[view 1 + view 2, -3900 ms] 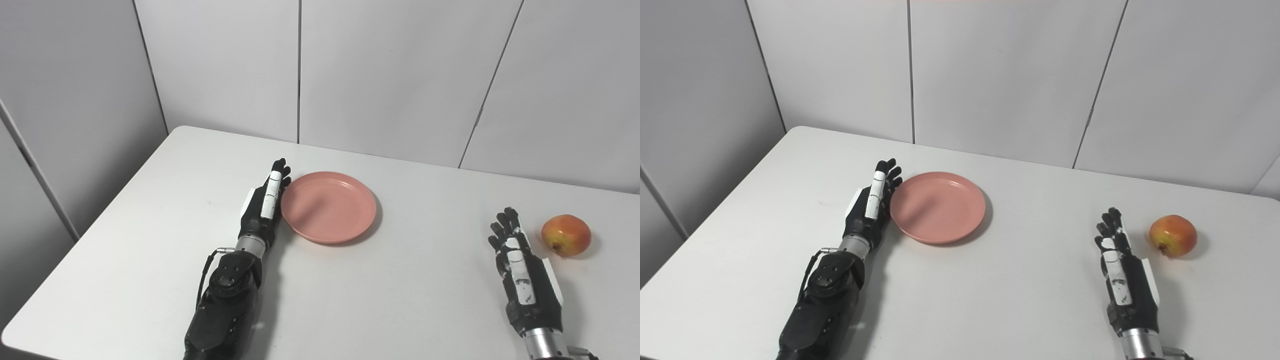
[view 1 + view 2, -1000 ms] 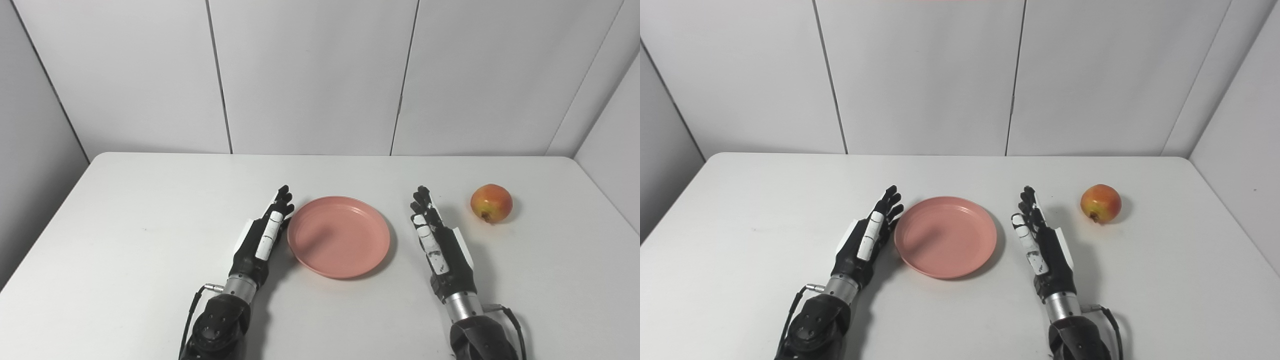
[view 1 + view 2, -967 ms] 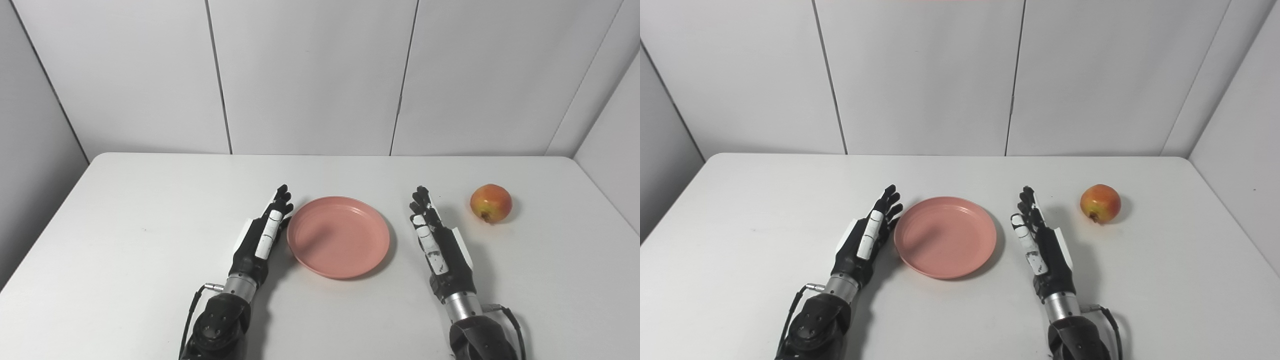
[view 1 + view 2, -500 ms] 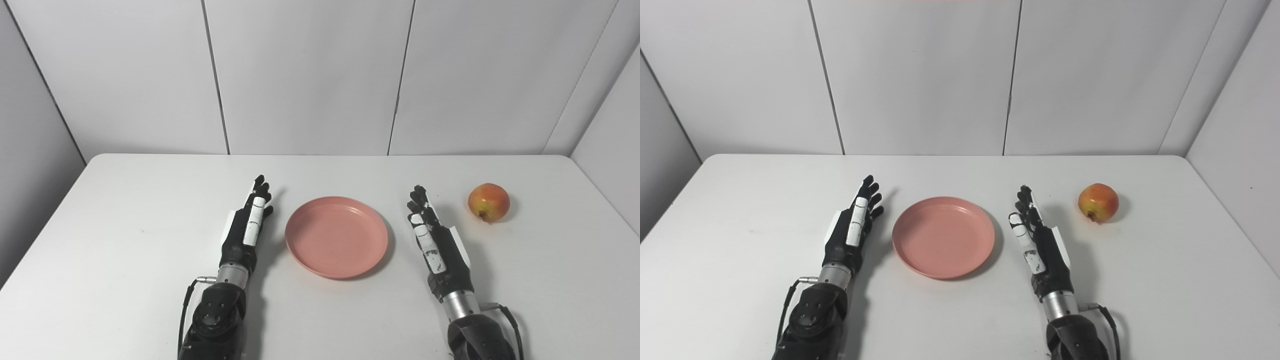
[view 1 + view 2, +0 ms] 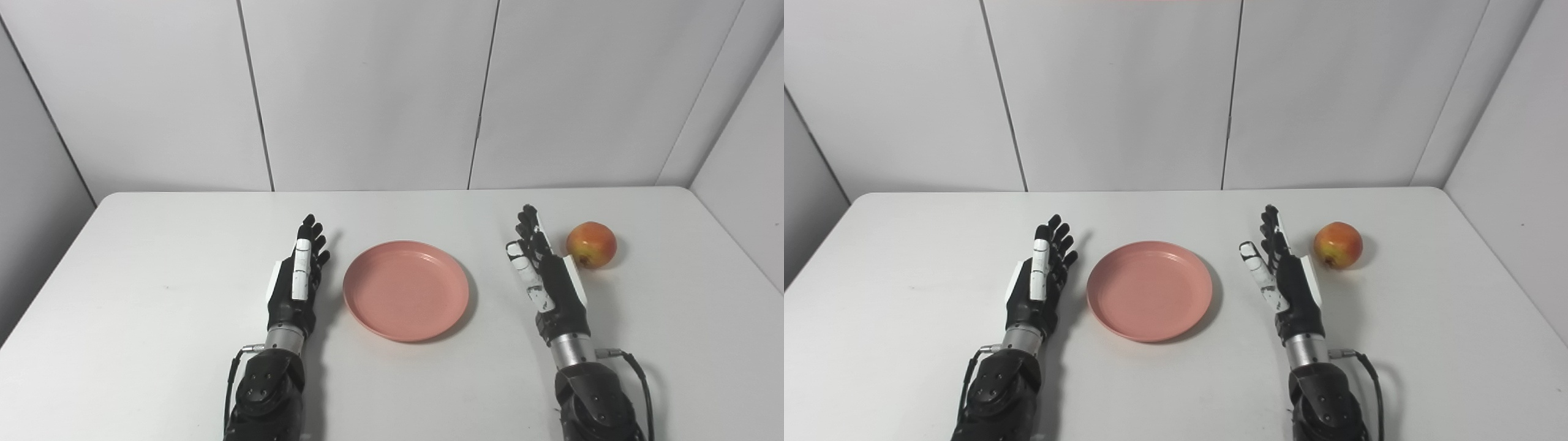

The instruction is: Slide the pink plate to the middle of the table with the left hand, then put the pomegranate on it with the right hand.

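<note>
Your left hand (image 5: 294, 285) rests spread beside the pink plate (image 5: 406, 289), apart from it. Your right hand (image 5: 545, 275), spread too, stands between plate and pomegranate (image 5: 591, 244) on the counter (image 5: 153, 294).

The round pink plate (image 5: 406, 290) is lying flat and empty at the middle of the worktop. The red-yellow pomegranate (image 5: 591, 244) is resting apart from it, toward the far right corner
</note>
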Motion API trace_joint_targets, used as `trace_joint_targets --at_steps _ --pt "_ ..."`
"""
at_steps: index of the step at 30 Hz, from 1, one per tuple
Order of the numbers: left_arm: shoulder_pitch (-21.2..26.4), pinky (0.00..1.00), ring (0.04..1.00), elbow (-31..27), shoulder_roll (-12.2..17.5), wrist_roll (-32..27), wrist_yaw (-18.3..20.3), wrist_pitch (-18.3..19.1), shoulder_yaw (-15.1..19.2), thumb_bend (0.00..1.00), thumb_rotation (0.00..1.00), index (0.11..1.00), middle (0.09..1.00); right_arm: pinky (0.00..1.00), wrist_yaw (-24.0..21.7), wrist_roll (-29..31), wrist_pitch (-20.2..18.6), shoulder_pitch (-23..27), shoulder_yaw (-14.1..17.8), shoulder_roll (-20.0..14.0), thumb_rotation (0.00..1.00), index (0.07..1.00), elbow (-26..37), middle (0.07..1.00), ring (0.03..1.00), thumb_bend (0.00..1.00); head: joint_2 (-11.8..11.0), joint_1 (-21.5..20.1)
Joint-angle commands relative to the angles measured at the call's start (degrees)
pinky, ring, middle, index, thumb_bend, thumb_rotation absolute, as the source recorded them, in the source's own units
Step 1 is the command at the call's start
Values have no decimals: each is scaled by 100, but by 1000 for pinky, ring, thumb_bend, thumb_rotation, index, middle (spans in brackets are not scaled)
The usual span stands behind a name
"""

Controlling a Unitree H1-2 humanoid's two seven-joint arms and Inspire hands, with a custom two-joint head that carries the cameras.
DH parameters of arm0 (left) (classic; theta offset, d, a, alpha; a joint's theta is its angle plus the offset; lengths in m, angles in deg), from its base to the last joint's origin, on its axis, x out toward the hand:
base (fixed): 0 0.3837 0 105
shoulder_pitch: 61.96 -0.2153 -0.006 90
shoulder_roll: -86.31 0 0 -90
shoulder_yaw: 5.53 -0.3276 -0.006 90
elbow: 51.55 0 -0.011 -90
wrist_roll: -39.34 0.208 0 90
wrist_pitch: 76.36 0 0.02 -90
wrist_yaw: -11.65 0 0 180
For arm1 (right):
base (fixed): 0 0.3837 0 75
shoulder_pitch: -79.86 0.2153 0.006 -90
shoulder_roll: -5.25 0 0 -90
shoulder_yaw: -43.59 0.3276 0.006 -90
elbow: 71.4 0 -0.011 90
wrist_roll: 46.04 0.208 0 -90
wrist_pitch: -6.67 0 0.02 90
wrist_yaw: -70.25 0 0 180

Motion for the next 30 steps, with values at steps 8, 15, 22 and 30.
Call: trace_joint_targets --at_steps 8,15,22,30 --pt "64 1000 1000 -436 -177 -210 117 266 -68 661 1000 1000 1000 1000 440 -296 450 499 377 -375 849 1000 89 997 1000 776 -1 -99" --pt "13 996 1000 -544 -171 -199 175 264 -96 655 1000 1000 1000 998 731 -572 559 673 554 -578 847 1000 -11 985 991 731 1 -150" --pt "31 996 1000 -522 -139 -182 196 237 -64 661 1000 1000 1000 936 1223 -1133 667 848 696 -918 808 994 -367 962 947 714 -6 -178" --pt "48 987 1000 -418 -19 -104 210 104 -48 652 1000 1000 1000 938 1434 -1722 160 939 720 -1411 645 986 -548 957 954 774 -51 -424"
